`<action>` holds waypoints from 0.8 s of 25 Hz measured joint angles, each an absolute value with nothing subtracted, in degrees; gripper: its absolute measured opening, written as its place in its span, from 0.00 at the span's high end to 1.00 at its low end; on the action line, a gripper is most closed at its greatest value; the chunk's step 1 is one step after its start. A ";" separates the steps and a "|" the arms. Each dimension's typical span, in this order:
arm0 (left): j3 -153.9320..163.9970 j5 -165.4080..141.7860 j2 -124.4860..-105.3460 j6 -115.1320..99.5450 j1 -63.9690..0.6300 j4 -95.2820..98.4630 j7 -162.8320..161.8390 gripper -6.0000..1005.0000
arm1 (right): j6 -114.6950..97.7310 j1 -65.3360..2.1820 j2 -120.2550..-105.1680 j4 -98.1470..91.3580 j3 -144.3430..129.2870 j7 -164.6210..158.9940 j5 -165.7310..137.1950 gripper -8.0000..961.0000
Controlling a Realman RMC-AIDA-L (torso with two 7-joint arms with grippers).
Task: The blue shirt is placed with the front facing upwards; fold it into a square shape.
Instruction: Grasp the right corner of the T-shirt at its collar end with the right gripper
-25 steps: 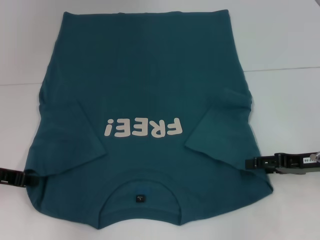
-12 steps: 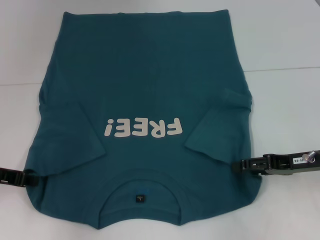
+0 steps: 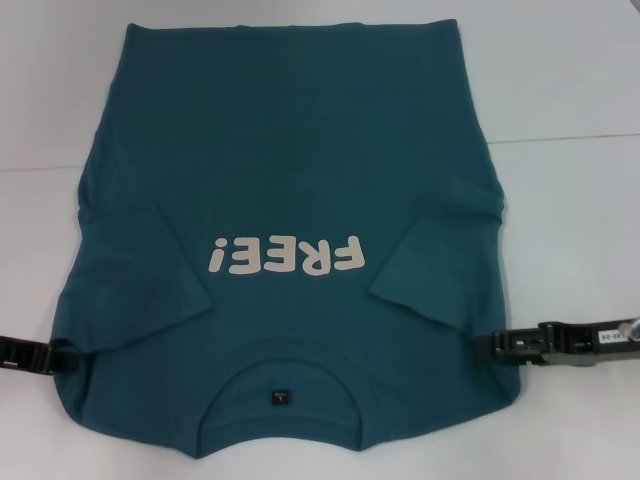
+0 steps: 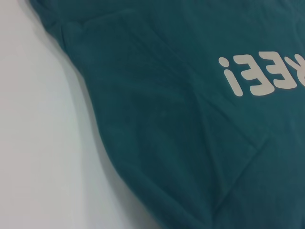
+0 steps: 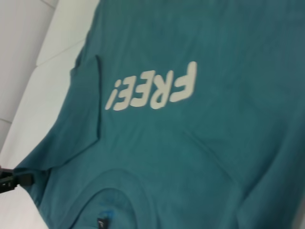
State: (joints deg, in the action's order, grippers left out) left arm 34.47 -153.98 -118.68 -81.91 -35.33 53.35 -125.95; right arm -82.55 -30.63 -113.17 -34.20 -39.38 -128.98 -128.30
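A white worktop [image 3: 560, 90] carries the blue shirt [image 3: 290, 150], sleeves folded inward. Left end effector [image 3: 62, 357] and right end effector [image 3: 490, 345] flank its lower-frame shoulders, apparently to fold; the left grips the shirt, but whether the right grips anything cannot be told.

The head camera looks forward and steeply down from well above the white tabletop [image 3: 570, 80], framing nearly the whole blue shirt [image 3: 290, 170] with its collar toward the near edge, the left gripper [image 3: 60, 357] at the left border and the right gripper [image 3: 497, 345] at the right. The left wrist camera sits close over the shirt's left margin, facing obliquely across the fabric, and takes in only part of the cream "FREE!" lettering [image 4: 259, 74]. The right wrist camera views from farther off on the opposite side, sharing the lettering and collar with the head view and catching the left gripper at the far shirt edge.
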 joint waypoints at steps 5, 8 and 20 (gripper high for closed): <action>34.44 -153.90 -118.76 -81.91 -35.33 53.35 -125.94 0.97 | -82.53 -28.57 -112.77 -34.53 -39.12 -129.16 -128.29 0.14; 34.43 -153.28 -118.76 -81.92 -35.29 53.35 -125.84 0.97 | -82.57 -27.42 -112.70 -35.51 -38.22 -129.17 -128.22 0.14; 34.45 -152.54 -118.74 -81.91 -35.33 53.35 -125.46 0.97 | -82.87 -27.40 -113.33 -35.69 -37.21 -128.77 -128.44 0.14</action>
State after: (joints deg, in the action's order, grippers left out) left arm 34.45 -152.54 -118.74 -81.91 -35.33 53.35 -125.46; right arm -82.87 -27.40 -113.33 -35.69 -37.21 -128.77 -128.44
